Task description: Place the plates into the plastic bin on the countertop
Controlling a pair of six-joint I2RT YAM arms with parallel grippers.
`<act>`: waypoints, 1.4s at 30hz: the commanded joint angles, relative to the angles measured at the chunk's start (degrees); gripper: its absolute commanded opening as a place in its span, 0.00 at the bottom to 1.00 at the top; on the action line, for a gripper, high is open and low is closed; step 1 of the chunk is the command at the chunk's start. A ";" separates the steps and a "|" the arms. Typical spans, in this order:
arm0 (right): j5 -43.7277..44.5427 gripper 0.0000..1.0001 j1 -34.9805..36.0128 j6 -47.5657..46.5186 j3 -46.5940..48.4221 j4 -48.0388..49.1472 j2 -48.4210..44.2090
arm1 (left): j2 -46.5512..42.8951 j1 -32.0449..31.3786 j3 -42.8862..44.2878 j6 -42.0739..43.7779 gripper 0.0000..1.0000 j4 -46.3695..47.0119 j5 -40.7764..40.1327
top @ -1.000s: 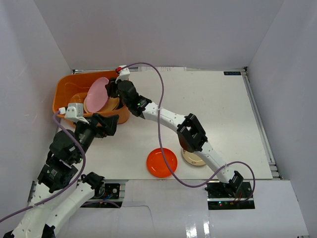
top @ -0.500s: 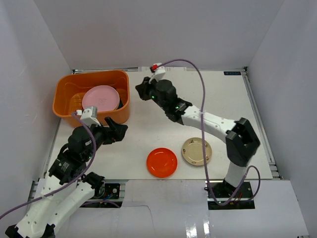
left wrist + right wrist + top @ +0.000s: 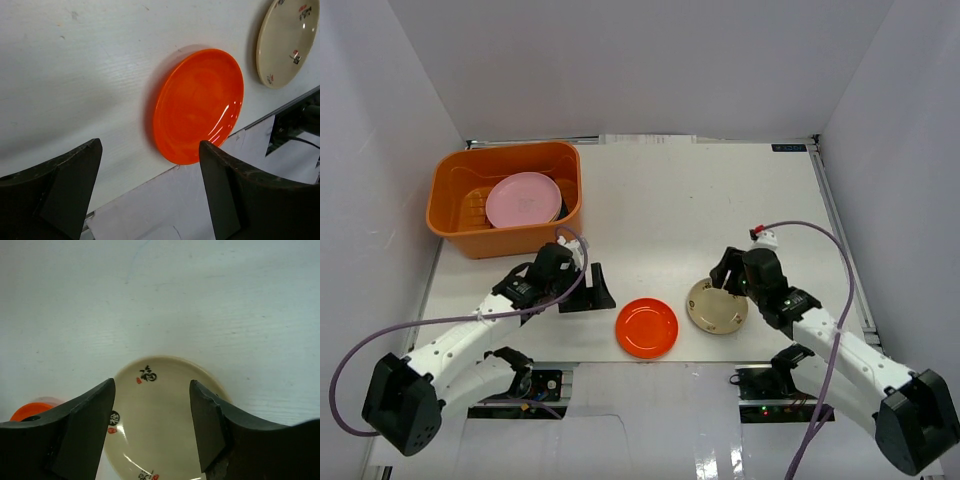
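The orange plastic bin point(image 3: 451, 187) stands at the back left of the white countertop point(image 3: 720, 200). A pink plate point(image 3: 523, 198) lies flat in it, over a dark plate edge. An orange-red plate point(image 3: 647, 327) and a beige patterned plate point(image 3: 717, 306) lie near the front edge. My left gripper point(image 3: 597, 288) is open and empty, just left of the orange-red plate point(image 3: 200, 102); in its wrist view the jaws point(image 3: 150, 150) frame the plate's near rim. My right gripper point(image 3: 725, 279) is open and empty, over the back rim of the beige plate point(image 3: 160, 415), jaws point(image 3: 151, 385) astride it.
White walls close in the table on three sides. The table's front edge and a metal rail run just below both plates. The beige plate also shows in the left wrist view point(image 3: 285, 42), the orange-red plate in the right wrist view point(image 3: 32, 411).
The right gripper let the pink plate go in the bin, pulled back and swung to the beige plate. The left arm dropped forward and right, to beside the orange-red plate.
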 commanded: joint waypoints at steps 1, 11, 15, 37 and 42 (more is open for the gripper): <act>3.60 0.68 -3.03 5.58 -2.36 -9.38 -6.50 | 4.19 -2.37 -0.45 -0.13 0.88 6.28 7.02; 2.73 0.63 -10.43 8.49 -5.27 -22.48 -14.07 | 15.18 -8.80 -0.01 -0.40 0.86 11.73 5.54; -1.58 0.54 -11.13 9.28 -7.46 -22.40 -13.98 | 18.35 -9.85 -0.01 -0.13 0.83 12.88 4.74; -5.72 0.08 -11.22 10.08 -9.32 -14.58 -15.12 | 15.56 -10.03 5.07 1.00 0.00 12.54 -3.86; -2.03 0.08 -11.22 6.66 -4.05 -11.51 -16.44 | 9.84 -5.22 15.18 4.16 0.00 7.52 -9.49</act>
